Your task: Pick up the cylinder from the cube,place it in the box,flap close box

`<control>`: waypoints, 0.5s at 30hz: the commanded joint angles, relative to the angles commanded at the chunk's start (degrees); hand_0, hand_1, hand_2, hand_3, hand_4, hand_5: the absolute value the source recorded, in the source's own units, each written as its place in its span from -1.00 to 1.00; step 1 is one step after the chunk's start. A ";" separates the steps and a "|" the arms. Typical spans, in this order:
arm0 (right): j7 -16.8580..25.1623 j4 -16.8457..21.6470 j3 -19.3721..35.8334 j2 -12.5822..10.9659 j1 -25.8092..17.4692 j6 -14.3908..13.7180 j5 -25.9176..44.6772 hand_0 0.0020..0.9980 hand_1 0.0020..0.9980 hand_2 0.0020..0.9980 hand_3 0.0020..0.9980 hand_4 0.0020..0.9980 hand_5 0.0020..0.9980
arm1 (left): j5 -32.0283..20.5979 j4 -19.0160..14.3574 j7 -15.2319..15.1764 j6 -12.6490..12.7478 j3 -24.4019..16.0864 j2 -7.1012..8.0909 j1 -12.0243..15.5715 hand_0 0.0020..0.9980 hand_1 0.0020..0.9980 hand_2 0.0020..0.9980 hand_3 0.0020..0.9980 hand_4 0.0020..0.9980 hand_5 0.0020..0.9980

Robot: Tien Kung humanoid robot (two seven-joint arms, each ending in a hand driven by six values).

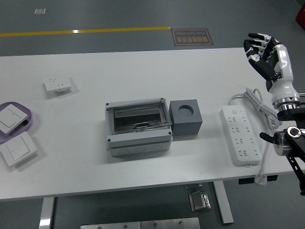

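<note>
One hand only in view: right hand point(263, 50), raised at 2 o'clock over the far right corner of the white table point(143, 81), fingers spread and slightly bent, holding nothing. Left hand not visible. Grey junction box point(138, 126) at table centre, clear flap point(139, 117) lying down over the opening, apparently shut or nearly so. Grey cube point(186, 118) touching the box at its 3 o'clock side, round socket in the top face showing empty; cylinder not discernible anywhere, possibly already under the flap, though not resolvable through the cover. Cube and box at roughly 8 o'clock from the raised hand, well apart from it. White power strip point(240, 135) to the right of the cube, long axis running 12 to 6 o'clock. Judged: task near completion or done.
</note>
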 joint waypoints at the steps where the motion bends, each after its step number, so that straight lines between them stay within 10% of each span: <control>1: 0.00 0.01 0.09 -0.06 -0.12 -0.02 0.00 0.47 0.28 0.28 0.33 0.45 -0.37 | 0.07 -0.01 -0.01 0.00 -0.04 0.03 -0.03 0.26 0.24 0.11 0.27 0.42 -0.33; 15: 1.02 -0.08 1.36 -0.41 -0.80 -0.52 0.69 0.45 0.29 0.33 0.33 0.46 -0.38 | 0.24 -0.18 0.05 -0.03 0.47 0.73 -0.23 0.26 0.24 0.11 0.27 0.42 -0.34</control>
